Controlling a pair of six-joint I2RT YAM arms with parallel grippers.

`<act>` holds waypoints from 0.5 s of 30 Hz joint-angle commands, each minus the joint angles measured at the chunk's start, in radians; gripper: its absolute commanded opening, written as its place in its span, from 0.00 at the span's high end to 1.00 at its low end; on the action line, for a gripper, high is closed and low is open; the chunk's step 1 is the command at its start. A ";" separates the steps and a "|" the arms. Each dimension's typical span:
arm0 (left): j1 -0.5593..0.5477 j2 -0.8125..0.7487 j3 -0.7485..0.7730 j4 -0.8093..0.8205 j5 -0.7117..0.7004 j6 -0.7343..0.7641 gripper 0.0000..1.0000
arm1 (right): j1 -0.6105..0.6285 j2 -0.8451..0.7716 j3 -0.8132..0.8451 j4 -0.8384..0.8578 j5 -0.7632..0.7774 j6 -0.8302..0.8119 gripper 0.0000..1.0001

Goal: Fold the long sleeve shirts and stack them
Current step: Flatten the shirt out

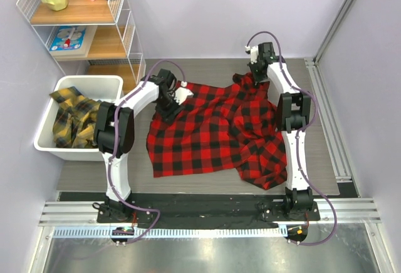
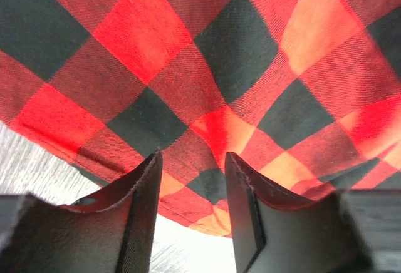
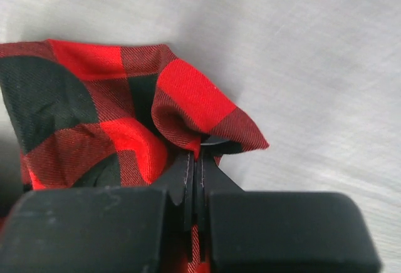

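Note:
A red-and-black checked long sleeve shirt (image 1: 213, 132) lies crumpled and spread over the table's middle, bunched on its right side. My left gripper (image 1: 170, 102) hovers at the shirt's far left edge. In the left wrist view its fingers (image 2: 143, 185) stand apart, with the cloth's hem (image 2: 207, 191) showing between them and nothing pinched. My right gripper (image 1: 255, 72) is at the shirt's far right corner. Its jaws (image 3: 195, 154) are shut on a fold of the red cloth (image 3: 188, 107), which bunches up just past the tips. Yellow-and-black shirts (image 1: 75, 119) lie heaped in a bin.
A white bin (image 1: 88, 80) stands at the table's left edge, holding the yellow shirts. Behind it is a wire shelf rack (image 1: 122, 22) with a jug, cups and a box. Metal rails run along the right side (image 1: 329, 116) and the near edge.

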 commanded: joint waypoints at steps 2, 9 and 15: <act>0.021 0.004 -0.056 0.031 -0.058 -0.021 0.59 | -0.010 0.036 0.215 0.199 0.152 -0.080 0.99; 0.067 0.021 -0.047 0.024 -0.045 -0.110 0.73 | 0.029 -0.148 0.084 0.830 0.137 -0.086 0.96; 0.067 0.006 -0.040 0.021 -0.037 -0.139 0.74 | 0.074 -0.183 0.095 0.775 0.022 -0.147 0.19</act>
